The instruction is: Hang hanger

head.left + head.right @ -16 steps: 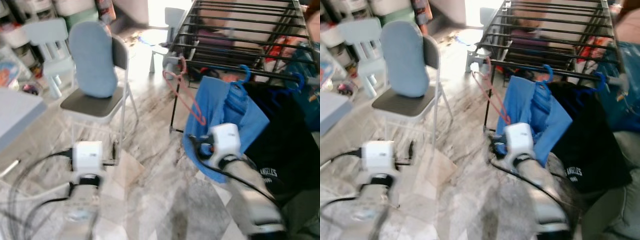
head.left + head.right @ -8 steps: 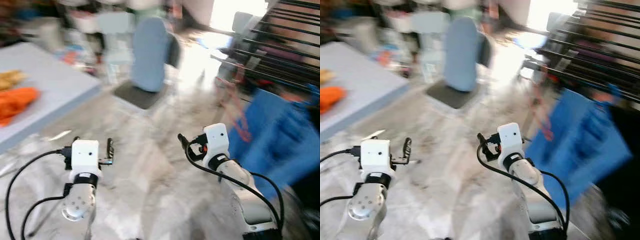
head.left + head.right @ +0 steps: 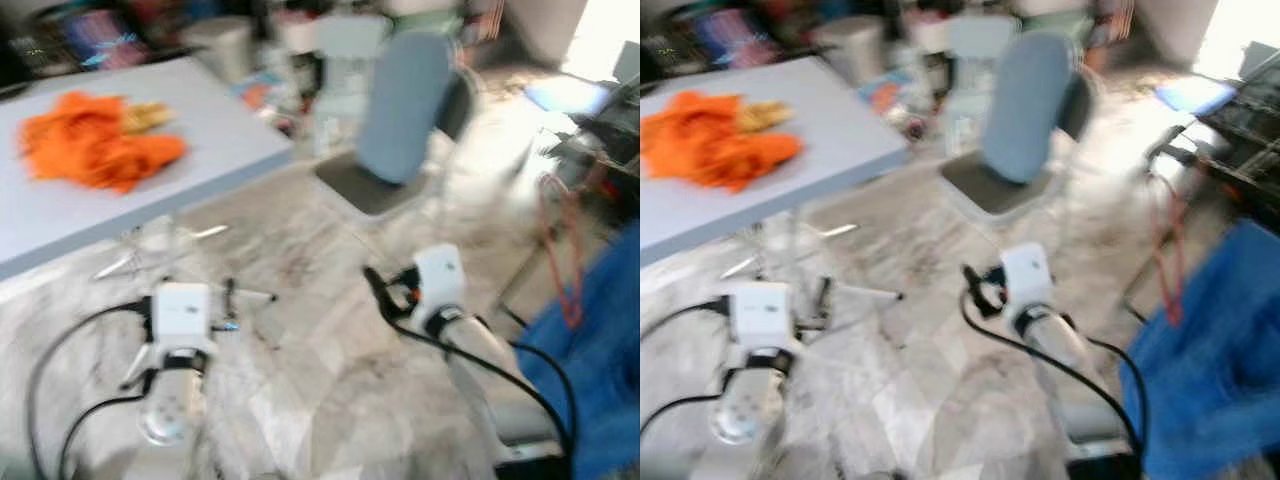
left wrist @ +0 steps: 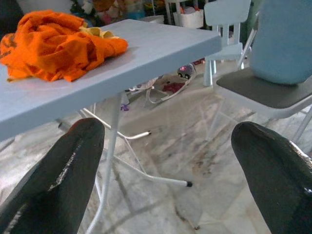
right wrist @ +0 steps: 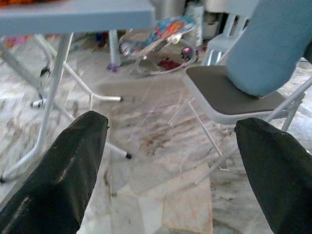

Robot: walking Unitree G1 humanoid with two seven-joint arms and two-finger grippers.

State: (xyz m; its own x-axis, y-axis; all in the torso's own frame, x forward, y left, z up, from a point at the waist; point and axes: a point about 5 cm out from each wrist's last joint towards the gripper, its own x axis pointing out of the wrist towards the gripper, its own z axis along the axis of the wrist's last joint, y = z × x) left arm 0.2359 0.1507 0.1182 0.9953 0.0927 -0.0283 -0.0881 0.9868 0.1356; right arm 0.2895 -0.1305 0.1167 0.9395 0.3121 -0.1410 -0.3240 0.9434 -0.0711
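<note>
A thin red hanger (image 3: 566,262) hangs at the right edge of the scene, beside a blue garment (image 3: 604,345). A heap of orange cloth (image 3: 95,150) lies on the grey table (image 3: 210,160) at the left. Both arms reach forward over the marble floor, apart from all of these. My left gripper (image 3: 229,300) is open and holds nothing; its wrist view looks under the table, with the black fingers (image 4: 53,180) spread wide. My right gripper (image 3: 376,291) is open and holds nothing too, and its fingers (image 5: 63,165) frame the chair (image 5: 243,83).
A folding chair with a blue backrest (image 3: 405,110) stands ahead, between table and drying rack (image 3: 612,100). Thin table legs (image 4: 109,146) reach down to the floor. Small chairs and toys clutter the back (image 3: 340,40). The head views are blurred.
The whole view has swung left: the table with the orange cloth came in, and the rack and blue garment slid to the right edge. Both arms stay out in front, open.
</note>
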